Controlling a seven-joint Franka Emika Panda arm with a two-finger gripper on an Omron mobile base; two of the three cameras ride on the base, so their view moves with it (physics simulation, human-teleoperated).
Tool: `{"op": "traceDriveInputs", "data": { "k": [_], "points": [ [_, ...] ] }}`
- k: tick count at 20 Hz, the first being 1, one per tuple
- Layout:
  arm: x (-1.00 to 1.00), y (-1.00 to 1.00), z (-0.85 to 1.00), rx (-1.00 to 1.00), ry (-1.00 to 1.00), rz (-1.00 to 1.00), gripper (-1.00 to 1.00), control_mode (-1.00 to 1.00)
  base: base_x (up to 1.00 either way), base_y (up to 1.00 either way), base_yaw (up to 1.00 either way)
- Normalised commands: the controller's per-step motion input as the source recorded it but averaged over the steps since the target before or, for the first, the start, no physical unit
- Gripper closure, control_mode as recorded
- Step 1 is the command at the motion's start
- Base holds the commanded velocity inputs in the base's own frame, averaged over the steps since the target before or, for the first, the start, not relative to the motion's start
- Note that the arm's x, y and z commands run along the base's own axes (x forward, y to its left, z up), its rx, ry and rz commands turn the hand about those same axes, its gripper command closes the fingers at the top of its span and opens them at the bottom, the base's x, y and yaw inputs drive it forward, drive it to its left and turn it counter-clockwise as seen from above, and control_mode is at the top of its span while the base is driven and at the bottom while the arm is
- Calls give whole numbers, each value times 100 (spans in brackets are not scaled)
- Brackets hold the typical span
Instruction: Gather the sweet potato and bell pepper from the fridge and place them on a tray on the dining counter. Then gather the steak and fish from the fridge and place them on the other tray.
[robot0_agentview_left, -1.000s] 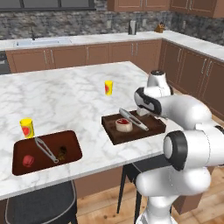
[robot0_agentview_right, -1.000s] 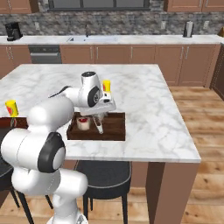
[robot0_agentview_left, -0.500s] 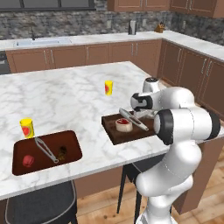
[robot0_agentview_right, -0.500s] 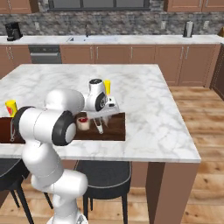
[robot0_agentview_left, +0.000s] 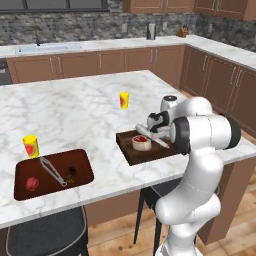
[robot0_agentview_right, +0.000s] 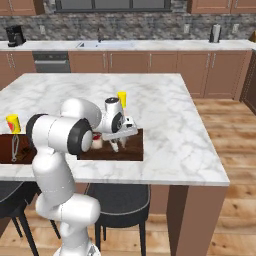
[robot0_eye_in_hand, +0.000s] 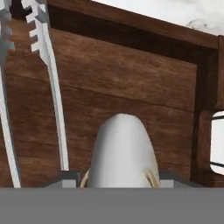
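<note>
- Gripper (robot0_eye_in_hand: 118, 177) is clenching a pale grey, tapered body that I am reading as the fish (robot0_eye_in_hand: 121, 148); the two dark tips are sitting either side of it.
- Directly beneath the gripper the wooden floor of the near tray (robot0_eye_in_hand: 131, 78) is showing, with its raised rim ahead of the tips.
- Metal tongs (robot0_eye_in_hand: 48, 65) are lying to one side of the tips, close to the fish and apart from it.
- Judgement: the step in hand is setting the fish down. Doing it well means lowering until the fish is resting on bare wood, staying away from the tongs and the rim, then letting go without dragging.
- The hand view is giving the grip and the gap to the tongs; neither base view is resolving what sits between the tips.
- Left base view is placing the gripper (robot0_agentview_left: 151, 133) just beside a round pale piece, likely the steak (robot0_agentview_left: 141, 144), on that tray.
- It is also showing the other tray (robot0_agentview_left: 55, 154) well off to the gripper's far side, with two small items in it.
- Right base view is showing the gripper (robot0_agentview_right: 116, 145) low over the tray, the arm covering most of the contents.
</note>
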Motion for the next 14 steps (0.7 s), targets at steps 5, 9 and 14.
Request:
{"op": "traceDriveInputs", "data": {
  "k": [5,9,14],
  "points": [
    [33,-3,-13,0,0,3,-100,-100,0,0,0],
    [-2,-1,0,0,0,5,-100,-100,0,0,0],
    [-51,0,39,0,-2,3,-100,-100,0,0,0]
  ]
}}
